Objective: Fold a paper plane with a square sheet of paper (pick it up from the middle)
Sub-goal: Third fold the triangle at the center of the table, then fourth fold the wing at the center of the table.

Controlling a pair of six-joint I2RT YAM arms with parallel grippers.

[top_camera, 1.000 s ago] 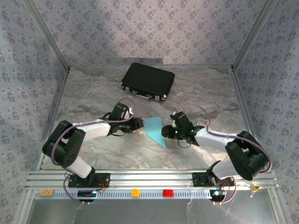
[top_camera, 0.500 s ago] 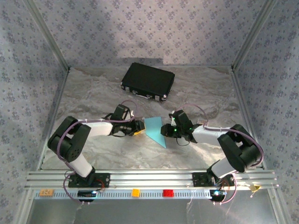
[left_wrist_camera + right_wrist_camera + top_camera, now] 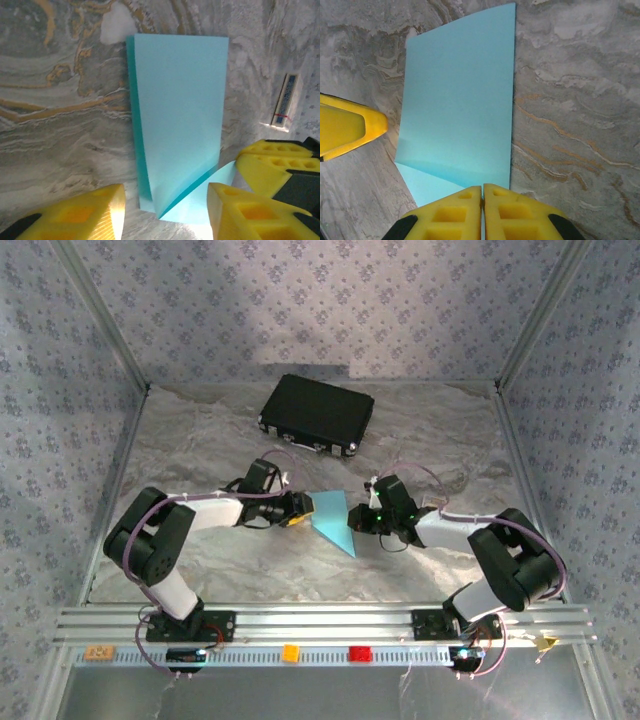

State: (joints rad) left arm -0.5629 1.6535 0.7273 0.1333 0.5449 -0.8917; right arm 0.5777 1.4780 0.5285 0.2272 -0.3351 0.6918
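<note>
Patterned walls (image 3: pixel 320 310) are enclosing a marbled table top.
Behind the case (image 3: pixel 317 414), the floral wall is catching soft light, with a shadow falling just behind the case. The grey table top is lying flat under and around the case. An aluminium rail (image 3: pixel 320 625) is running across, well in front of the case.

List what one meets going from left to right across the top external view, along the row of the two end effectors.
left end effector → light blue paper → right end effector
</note>
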